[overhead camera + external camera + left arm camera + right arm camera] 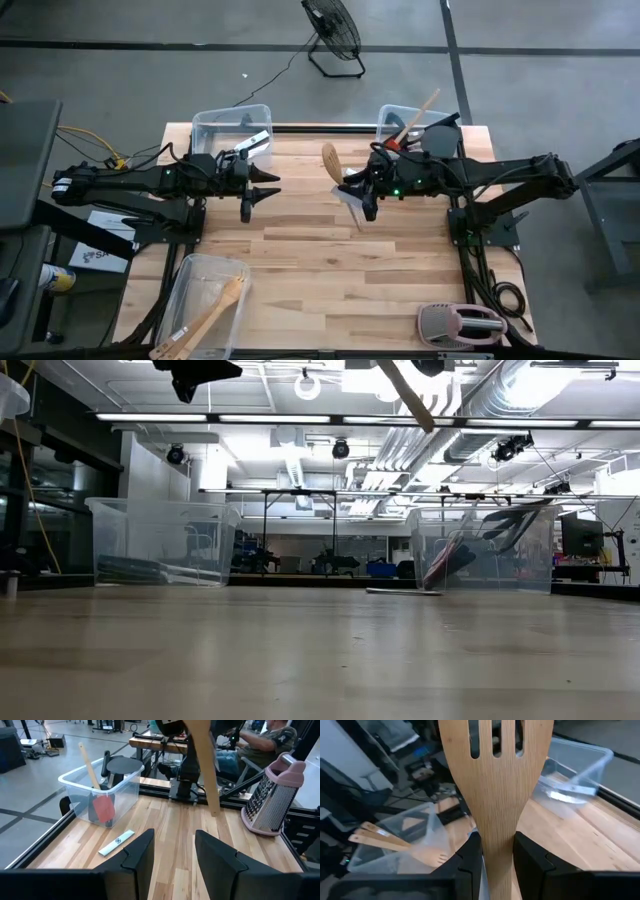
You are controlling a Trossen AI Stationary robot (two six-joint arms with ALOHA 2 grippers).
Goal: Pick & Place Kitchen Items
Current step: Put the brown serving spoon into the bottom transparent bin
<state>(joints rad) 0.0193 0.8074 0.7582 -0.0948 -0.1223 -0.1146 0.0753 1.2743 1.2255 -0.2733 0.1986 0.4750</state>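
forked turner between right fingers, above table

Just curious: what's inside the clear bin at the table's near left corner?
Inside the bin lie wooden utensils, seemingly two, one a forked turner. Anything beneath them stays hidden.

A light wooden forked turner is clamped between the fingers of the right gripper above the table, its slotted head pointed away from the grater. A white-bladed knife is laid flat on the table beside the far right bin. In that bin a red spatula, a wooden-handled utensil and a black spatula are leaned. Wooden utensils are held in the near left bin, and a knife in the far left bin.
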